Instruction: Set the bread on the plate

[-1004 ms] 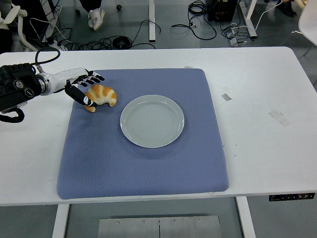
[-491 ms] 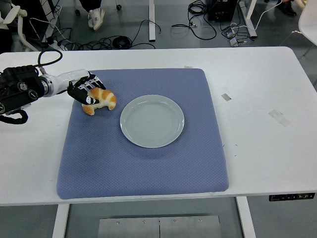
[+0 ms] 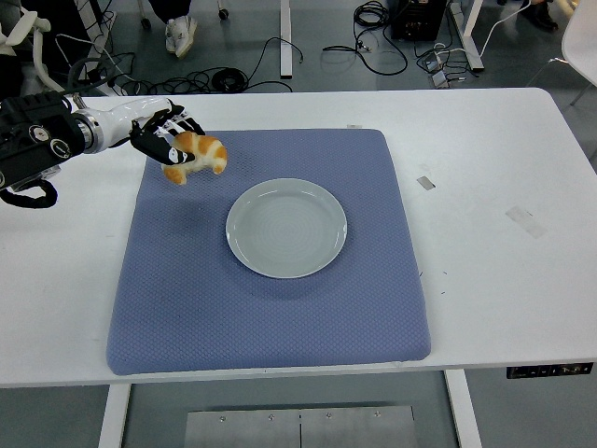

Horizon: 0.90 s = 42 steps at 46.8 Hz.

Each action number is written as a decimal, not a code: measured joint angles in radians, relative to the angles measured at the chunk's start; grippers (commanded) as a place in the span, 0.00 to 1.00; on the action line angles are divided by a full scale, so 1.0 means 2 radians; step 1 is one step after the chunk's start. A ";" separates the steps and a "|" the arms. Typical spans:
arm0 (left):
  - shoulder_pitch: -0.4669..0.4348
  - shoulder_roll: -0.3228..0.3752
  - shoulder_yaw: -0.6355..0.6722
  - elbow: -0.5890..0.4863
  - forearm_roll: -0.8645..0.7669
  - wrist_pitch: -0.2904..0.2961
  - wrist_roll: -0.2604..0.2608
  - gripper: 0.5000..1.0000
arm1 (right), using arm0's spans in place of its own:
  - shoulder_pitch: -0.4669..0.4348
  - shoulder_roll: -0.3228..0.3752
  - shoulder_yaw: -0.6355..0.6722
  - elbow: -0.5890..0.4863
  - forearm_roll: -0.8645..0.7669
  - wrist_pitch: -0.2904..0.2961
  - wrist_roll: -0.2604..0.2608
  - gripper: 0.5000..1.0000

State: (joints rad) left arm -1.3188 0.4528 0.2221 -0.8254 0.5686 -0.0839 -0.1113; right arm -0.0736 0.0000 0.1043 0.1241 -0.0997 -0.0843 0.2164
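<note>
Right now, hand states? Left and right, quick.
Left hand: closed on the croissant, held up over the blue mat.
Right hand: not in view.

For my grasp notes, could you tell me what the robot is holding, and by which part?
The left hand holds the bread by its left end.

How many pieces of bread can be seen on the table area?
1. A croissant, held by the left hand above the blue mat's far-left corner, left of the plate.
</note>
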 measured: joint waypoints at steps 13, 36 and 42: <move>-0.016 0.001 -0.002 -0.052 -0.005 0.005 0.028 0.00 | 0.000 0.000 0.000 0.000 0.000 0.000 0.000 1.00; -0.041 -0.013 -0.001 -0.138 0.000 0.044 0.073 0.00 | 0.000 0.000 0.000 0.000 0.000 0.000 0.000 1.00; -0.041 -0.024 0.001 -0.149 0.001 0.052 0.079 0.00 | 0.000 0.000 0.000 0.000 0.000 0.000 0.000 1.00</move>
State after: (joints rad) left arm -1.4007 0.4051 0.2245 -1.1225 0.5711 0.0200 0.0461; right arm -0.0736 0.0000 0.1043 0.1243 -0.0997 -0.0843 0.2161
